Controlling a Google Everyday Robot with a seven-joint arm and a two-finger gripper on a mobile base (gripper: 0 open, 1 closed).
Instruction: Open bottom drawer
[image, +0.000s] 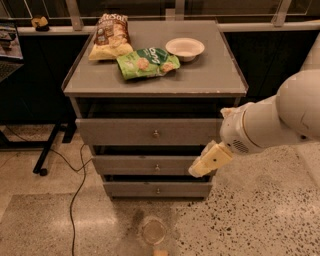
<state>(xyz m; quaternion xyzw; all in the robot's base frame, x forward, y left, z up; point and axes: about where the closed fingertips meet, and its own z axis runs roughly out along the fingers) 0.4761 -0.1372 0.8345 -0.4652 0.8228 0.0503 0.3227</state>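
The grey cabinet (155, 80) has three drawers. The bottom drawer (125, 189) is the slimmest front, lowest down, with a small round metal knob (158, 190); it sits closed, its front further back than the others. My gripper (200, 169) hangs at the end of the white arm (270, 120), in front of the cabinet's right side at the height of the middle drawer (130, 165). It is above and to the right of the bottom knob and not touching it.
On the cabinet top lie a yellow chip bag (110, 37), a green chip bag (147, 62) and a white bowl (185, 48). A black cable (75, 195) runs over the floor at the left. A round object (153, 232) lies on the floor in front.
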